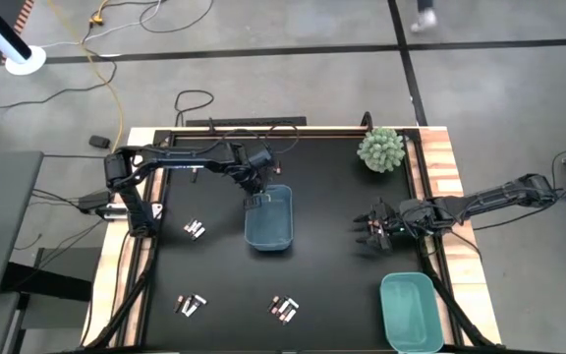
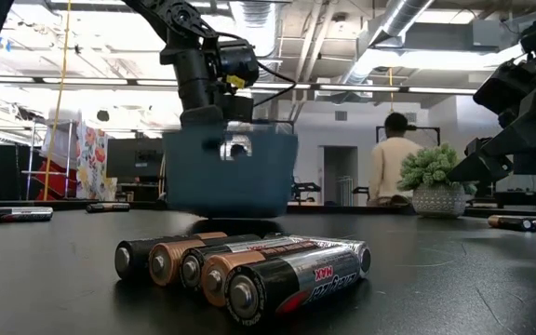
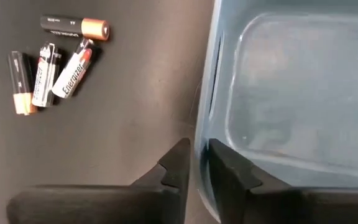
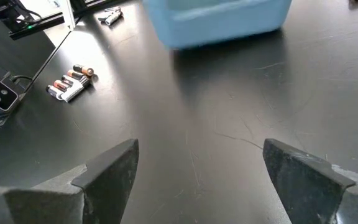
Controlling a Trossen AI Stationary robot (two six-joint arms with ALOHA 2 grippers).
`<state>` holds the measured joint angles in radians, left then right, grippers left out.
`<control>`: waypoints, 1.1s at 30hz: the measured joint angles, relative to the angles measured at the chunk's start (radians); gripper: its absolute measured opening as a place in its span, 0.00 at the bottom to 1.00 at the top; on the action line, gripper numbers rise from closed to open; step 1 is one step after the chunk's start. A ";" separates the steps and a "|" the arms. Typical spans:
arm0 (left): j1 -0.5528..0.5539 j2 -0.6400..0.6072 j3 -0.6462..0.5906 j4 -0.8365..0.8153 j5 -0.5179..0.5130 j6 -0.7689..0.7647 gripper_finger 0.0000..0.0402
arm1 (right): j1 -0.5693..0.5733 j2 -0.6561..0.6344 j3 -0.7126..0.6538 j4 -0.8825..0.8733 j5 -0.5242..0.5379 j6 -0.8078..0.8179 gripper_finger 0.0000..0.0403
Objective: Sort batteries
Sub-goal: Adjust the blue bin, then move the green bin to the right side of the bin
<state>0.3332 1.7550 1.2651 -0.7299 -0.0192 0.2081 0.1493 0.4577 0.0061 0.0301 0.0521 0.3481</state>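
From above, the left gripper (image 1: 255, 200) pinches the far rim of the rectangular blue plastic bin (image 1: 270, 226); small cylindrical batteries (image 1: 195, 230) lie scattered on the black table (image 1: 332, 285). In its wrist view, the right gripper (image 4: 197, 174) gapes wide, empty.

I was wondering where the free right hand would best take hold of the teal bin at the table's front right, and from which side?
Probably by the rim of the teal bin, from above. It sits upright and open-topped, so one finger can drop inside a wall and one outside. The wall nearest the right hand, the far short one, looks handiest. The blue bin has its rim between the left hand's fingers.
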 joint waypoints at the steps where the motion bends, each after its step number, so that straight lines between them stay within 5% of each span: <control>1: 0.000 0.000 0.002 0.000 0.000 0.004 0.17 | 0.000 0.000 0.000 0.000 0.000 0.000 0.90; 22: -0.013 -0.004 0.212 -0.199 0.010 -0.032 0.23 | 0.000 0.000 0.000 0.027 0.000 0.044 0.90; 27: -0.069 -0.048 0.219 -0.212 0.010 -0.117 0.21 | -0.010 0.000 0.000 0.151 0.000 0.103 0.90; 33: -0.182 -0.147 0.186 -0.187 0.005 -0.214 0.20 | -0.068 0.001 0.031 0.248 0.001 -0.039 0.90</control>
<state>0.1513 1.6077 1.4507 -0.9167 -0.0145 -0.0054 0.0812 0.4585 0.0371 0.2783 0.0526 0.3089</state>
